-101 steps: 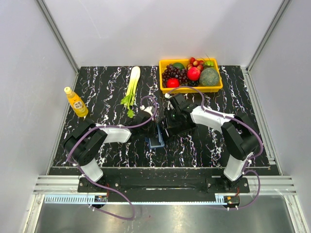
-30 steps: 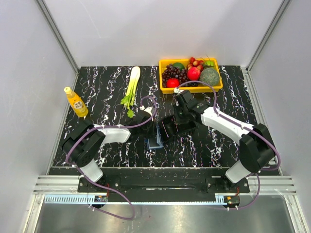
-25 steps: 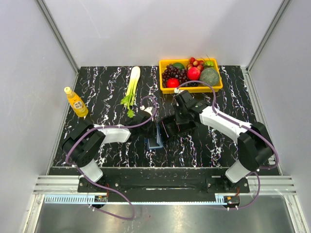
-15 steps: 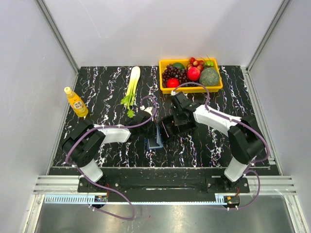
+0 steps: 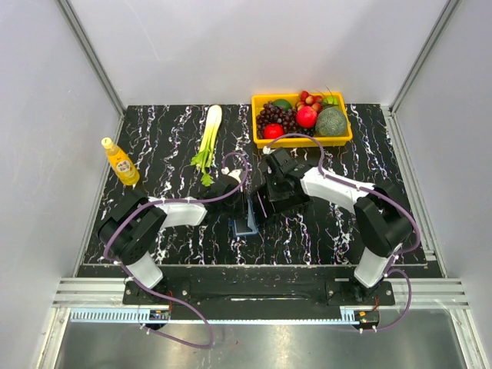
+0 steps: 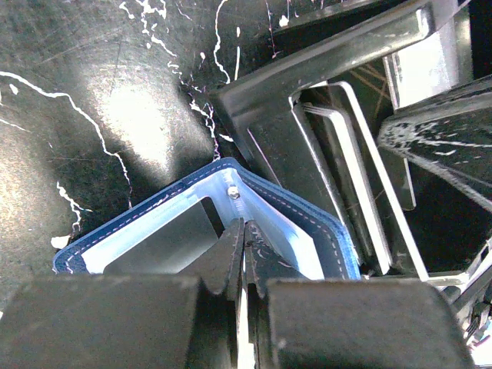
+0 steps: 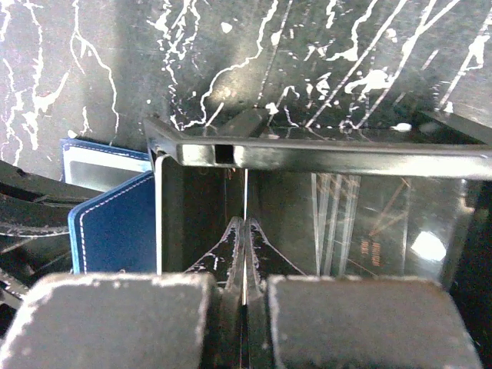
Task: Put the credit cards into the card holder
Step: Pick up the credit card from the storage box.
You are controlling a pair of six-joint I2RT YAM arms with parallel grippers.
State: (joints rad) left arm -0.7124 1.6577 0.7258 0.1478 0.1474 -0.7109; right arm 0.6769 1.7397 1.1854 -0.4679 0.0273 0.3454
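Pinching the card holder [image 6: 146, 234]: left gripper [image 6: 243, 231] has its fingers fully closed on the pale blue inner leaf, near the fold. The holder stands open in a V, with a navy outer skin, white stitching, smooth lining and one small metal rivet. Right gripper [image 7: 244, 231] sits just right of the holder, fingers pressed flat on a thin credit card [image 7: 244, 192], seen edge-on as a pale line. Black tray [image 7: 323, 154] is right up against the holder's right side. It has glossy rigid walls and square corners, and the card hangs inside it. Table [image 5: 169, 138] is black with white marble veining. Beyond the holder to the left lies a celery stalk [image 5: 209, 138], with a yellow-orange bottle [image 5: 121, 161] well left of that. Beyond it to the right is a yellow plastic crate [image 5: 302, 141] of fruit.
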